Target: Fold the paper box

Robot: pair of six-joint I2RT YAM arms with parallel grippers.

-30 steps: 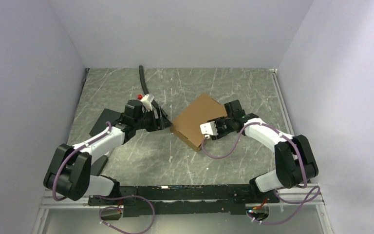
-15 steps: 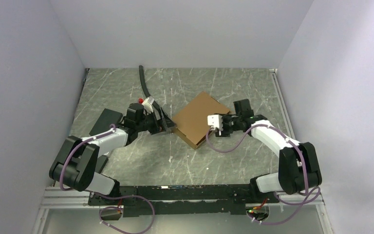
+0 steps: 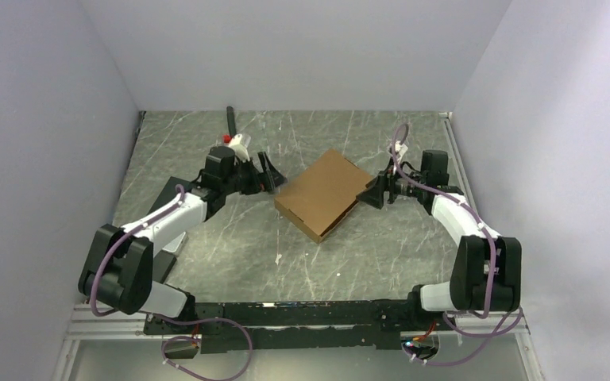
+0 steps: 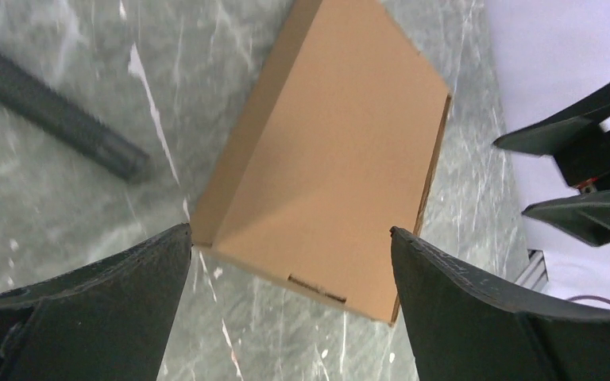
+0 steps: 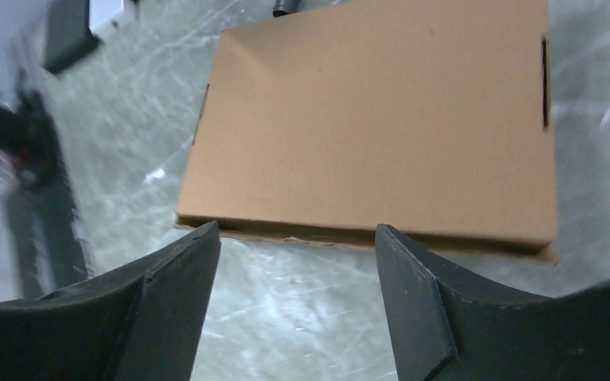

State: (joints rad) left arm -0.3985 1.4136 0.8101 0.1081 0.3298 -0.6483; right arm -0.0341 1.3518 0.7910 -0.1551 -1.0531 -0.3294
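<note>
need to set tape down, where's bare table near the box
Bare table in front of the box, toward the arm bases, and behind it to the back wall. Crowded beside the box: left tool, right tool, and the hose back left.

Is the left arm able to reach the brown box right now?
Probably yes. The left gripper is open and points at the paper box from close beside it, with nothing between them.

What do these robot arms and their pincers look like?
The left arm and right arm match: white shells between chunky black joints, purple cables looping alongside. The left pincer and right pincer are matte black, each with two broad wedge-shaped fingers.
</note>
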